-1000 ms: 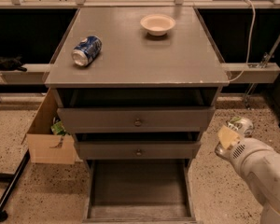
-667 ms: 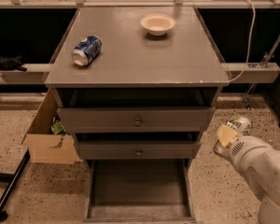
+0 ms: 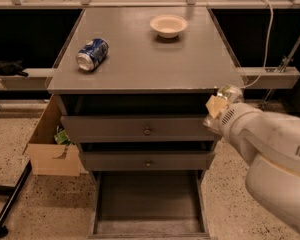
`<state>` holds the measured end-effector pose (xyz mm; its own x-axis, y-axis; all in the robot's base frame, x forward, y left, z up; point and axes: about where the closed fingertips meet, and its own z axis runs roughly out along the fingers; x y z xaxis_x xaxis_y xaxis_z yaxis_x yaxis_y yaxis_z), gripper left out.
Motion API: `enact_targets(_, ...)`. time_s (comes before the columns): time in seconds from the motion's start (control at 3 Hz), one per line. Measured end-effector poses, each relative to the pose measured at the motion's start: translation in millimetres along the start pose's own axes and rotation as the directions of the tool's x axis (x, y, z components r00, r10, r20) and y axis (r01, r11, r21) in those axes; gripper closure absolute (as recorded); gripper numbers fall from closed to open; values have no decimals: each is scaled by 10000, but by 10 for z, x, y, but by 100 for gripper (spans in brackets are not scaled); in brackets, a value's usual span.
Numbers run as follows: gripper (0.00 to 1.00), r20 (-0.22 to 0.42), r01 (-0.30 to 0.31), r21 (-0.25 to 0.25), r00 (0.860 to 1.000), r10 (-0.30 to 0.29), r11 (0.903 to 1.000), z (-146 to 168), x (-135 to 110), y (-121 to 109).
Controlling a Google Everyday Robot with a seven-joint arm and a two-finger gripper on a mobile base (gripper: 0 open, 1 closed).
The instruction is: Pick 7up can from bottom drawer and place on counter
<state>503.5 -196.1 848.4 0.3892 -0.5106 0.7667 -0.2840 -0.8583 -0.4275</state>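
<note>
My gripper [image 3: 221, 102] is at the right side of the cabinet, level with the front right corner of the counter [image 3: 150, 59]. It is shut on the 7up can [image 3: 230, 91], a small silvery-green can that is mostly hidden by the pale fingers [image 3: 213, 105]. The bottom drawer [image 3: 147, 204] is pulled out below the two knobbed drawers, and its grey tray holds nothing. My white arm comes in from the lower right.
A blue-and-white can [image 3: 92, 54] lies on its side on the counter's left. A cream bowl [image 3: 168, 25] stands at the counter's back. An open cardboard box [image 3: 52, 146] sits on the floor left of the cabinet. A metal rail [image 3: 270, 76] is to the right.
My gripper has risen and moved left with the can, from beside the middle drawer up to the counter's front right corner. Nothing else moved.
</note>
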Motion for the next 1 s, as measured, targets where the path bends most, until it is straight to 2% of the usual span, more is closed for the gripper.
enact_targets(0.33,100,-621,275,918,9978,-218,9954,17,513,-799)
enact_targets(1.0,100,-430,132,765,9990,-99,9970,75,425,-800)
